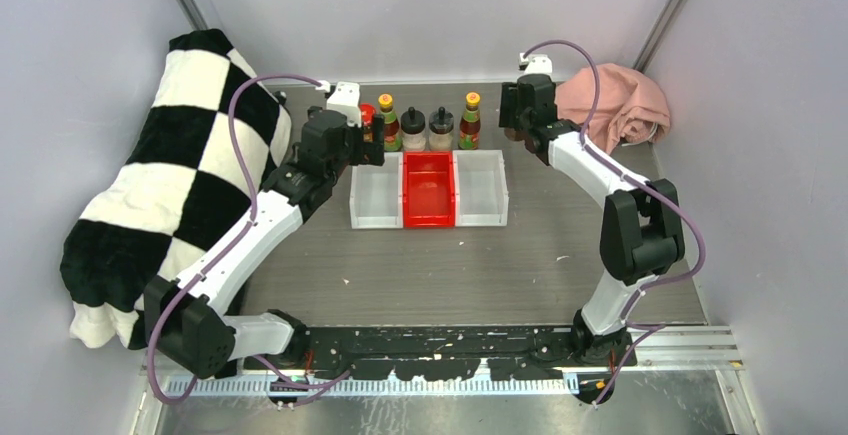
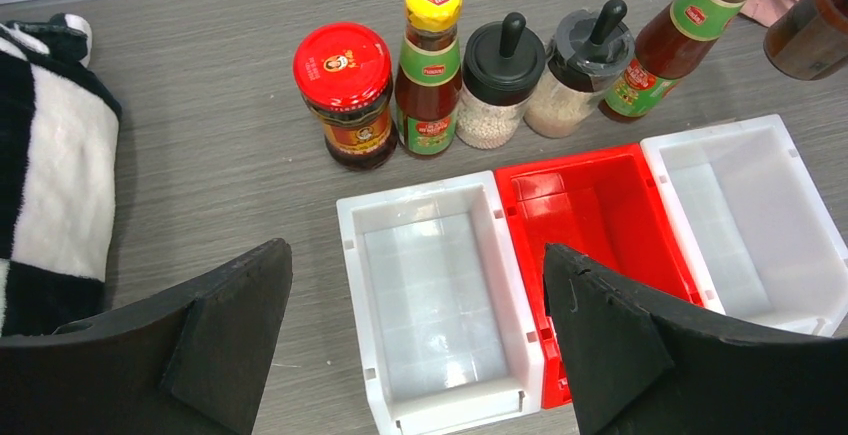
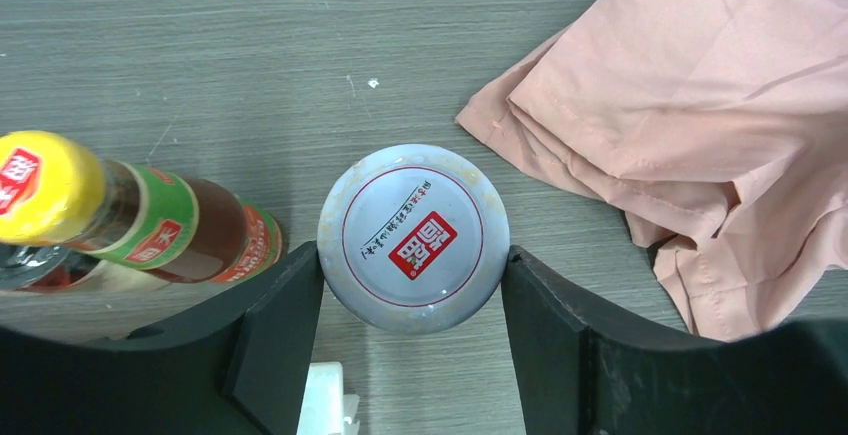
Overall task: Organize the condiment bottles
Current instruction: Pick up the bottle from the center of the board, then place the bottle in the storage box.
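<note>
Five condiment bottles stand in a row behind the bins: a red-lidded dark jar (image 2: 345,95), a yellow-capped sauce bottle (image 2: 430,65), two black-lidded shakers (image 2: 500,80) (image 2: 578,73) and a second sauce bottle (image 2: 680,40). My left gripper (image 2: 415,255) hangs open above the left white bin (image 2: 350,245), holding nothing. My right gripper (image 3: 412,255) is shut on a dark jar with a grey lid (image 3: 413,238), just right of the row's end bottle (image 3: 120,215). The same jar (image 2: 810,25) shows at the edge of the left wrist view.
A red bin (image 1: 428,217) sits between two white bins (image 1: 358,195) (image 1: 499,190) in front of the row. A pink cloth (image 1: 615,100) lies at the back right, close to the right gripper. A black-and-white checked blanket (image 1: 170,175) covers the left side.
</note>
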`<state>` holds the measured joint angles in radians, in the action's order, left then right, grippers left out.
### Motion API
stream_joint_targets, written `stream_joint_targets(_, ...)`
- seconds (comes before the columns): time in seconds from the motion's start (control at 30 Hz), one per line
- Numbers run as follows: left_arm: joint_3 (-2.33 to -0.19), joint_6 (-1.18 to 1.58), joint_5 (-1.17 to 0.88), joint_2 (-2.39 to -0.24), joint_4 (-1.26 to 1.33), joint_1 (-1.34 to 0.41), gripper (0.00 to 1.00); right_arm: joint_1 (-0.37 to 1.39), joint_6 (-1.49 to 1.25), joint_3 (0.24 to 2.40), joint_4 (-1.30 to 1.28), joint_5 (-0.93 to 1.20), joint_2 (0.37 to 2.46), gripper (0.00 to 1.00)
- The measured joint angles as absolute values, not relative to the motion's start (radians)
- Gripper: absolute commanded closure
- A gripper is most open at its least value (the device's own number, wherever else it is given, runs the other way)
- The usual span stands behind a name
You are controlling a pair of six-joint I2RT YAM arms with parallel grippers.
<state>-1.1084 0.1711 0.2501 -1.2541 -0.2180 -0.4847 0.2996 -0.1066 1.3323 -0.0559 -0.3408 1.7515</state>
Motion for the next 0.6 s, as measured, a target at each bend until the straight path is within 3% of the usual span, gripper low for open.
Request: stream_joint_targets(0.6, -1.093, 0.171, 0.266, -1.239, -0.217, -0.497, 0.03, 0.404, -0.08, 1.275, -0.092, -0.402, 1.602, 0.99)
